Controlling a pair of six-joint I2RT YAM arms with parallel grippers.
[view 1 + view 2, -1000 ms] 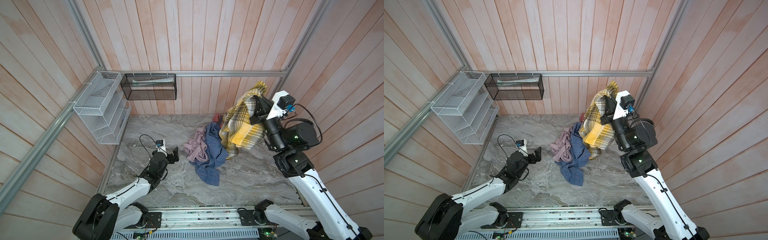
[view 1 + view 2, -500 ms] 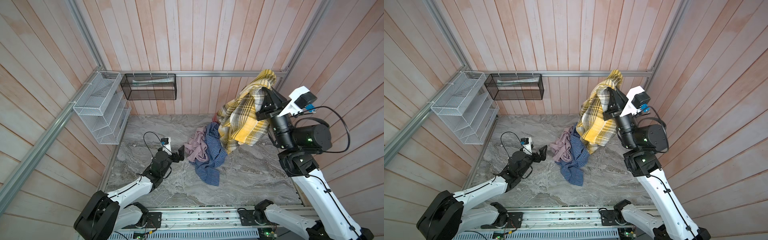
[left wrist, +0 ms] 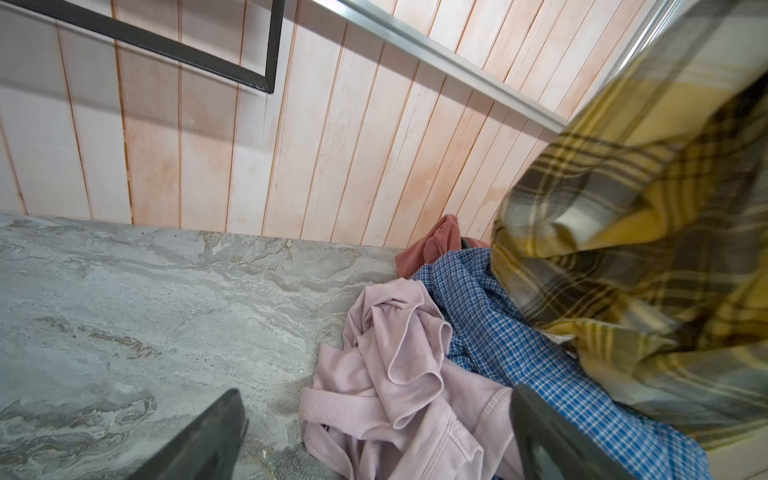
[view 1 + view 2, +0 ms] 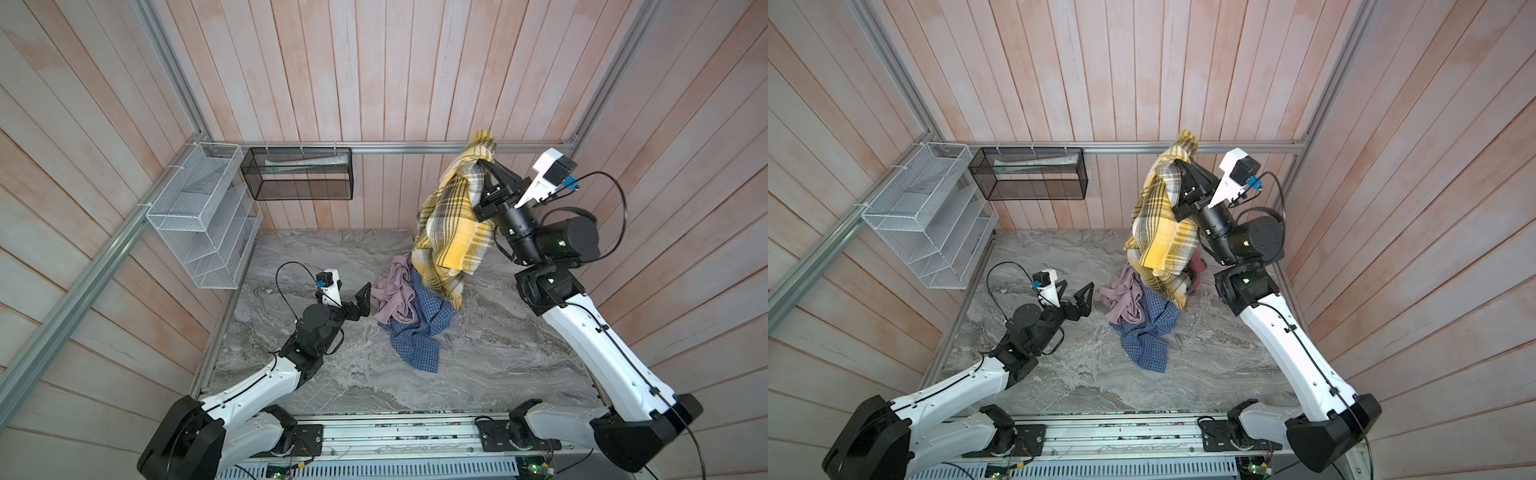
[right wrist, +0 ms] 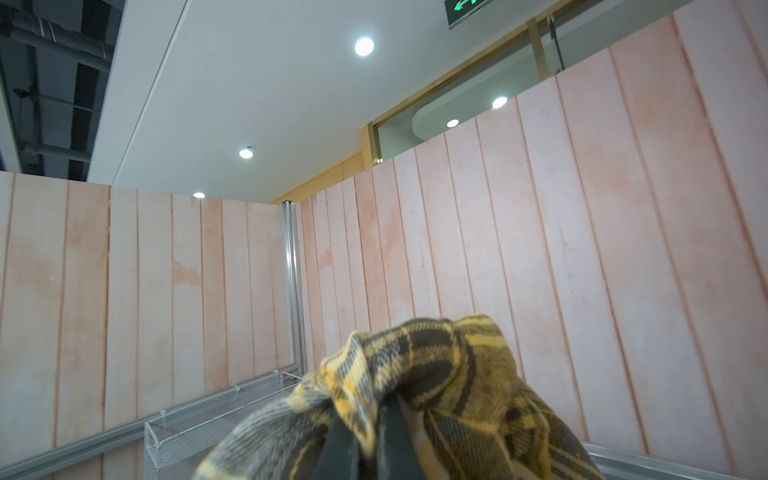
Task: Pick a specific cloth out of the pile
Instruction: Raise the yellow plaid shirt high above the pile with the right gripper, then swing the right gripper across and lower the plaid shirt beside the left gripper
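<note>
The cloth (image 4: 453,232) (image 4: 1163,232), mustard-yellow plaid with grey and white stripes, hangs high above the table's back right. My right gripper (image 4: 484,164) (image 4: 1183,164) (image 5: 365,411) is shut on its bunched top end. Its lower end trails down onto the pile, over the blue checked shirt (image 4: 419,332) (image 3: 498,332). The pile also holds a pale pink garment (image 4: 392,297) (image 3: 395,374) and a salmon-red piece (image 4: 1196,266) (image 3: 432,249). My left gripper (image 4: 353,291) (image 4: 1075,286) (image 3: 378,399) is open, well above the table, its jaws wide at the pink garment's left edge.
A white wire rack (image 4: 199,216) hangs on the left wall and a black mesh basket (image 4: 299,174) on the back wall. Wooden walls close in the grey marble table (image 4: 498,353) on three sides. An aluminium rail (image 4: 415,146) runs along the back.
My right gripper has risen with the plaid cloth, drawing most of it up off the pile. My left arm has moved right, bringing its open gripper up to the pink garment.
</note>
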